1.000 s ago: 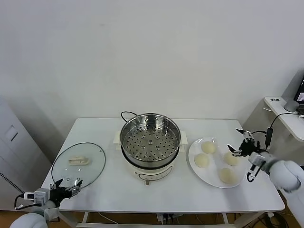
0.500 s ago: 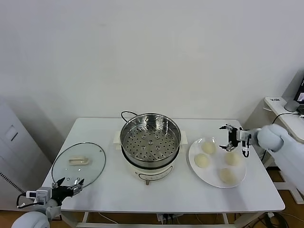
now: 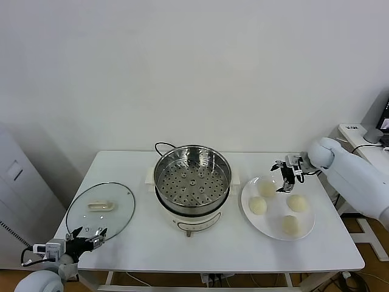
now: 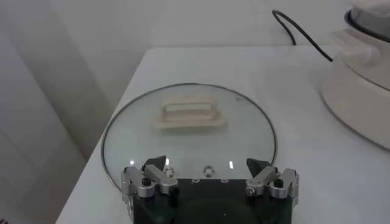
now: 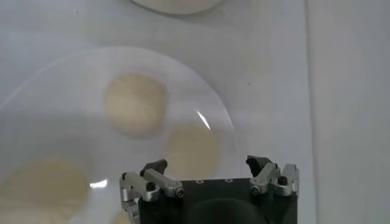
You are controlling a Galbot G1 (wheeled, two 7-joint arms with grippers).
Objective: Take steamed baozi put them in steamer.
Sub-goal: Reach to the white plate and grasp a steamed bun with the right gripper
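Four steamed baozi (image 3: 266, 189) lie on a flat white plate (image 3: 307, 230), none of them touching a tool. Nearest the right tool (image 3: 284, 174) is the bun at the plate's far rim, lying just below and inboard of the tool's spread fingers; the other three lie farther out on the plate, toward the robot. The right tool hovers above the plate's far edge, jaws open and holding nothing. Beyond the plate, on the side away from the right arm, stands the steamer (image 3: 192, 178), its perforated tray bare. The left tool (image 3: 85, 238), jaws open and holding nothing, is parked at the near corner of the surface (image 3: 134, 248). Directly ahead of it lies a glass lid (image 3: 100, 209).
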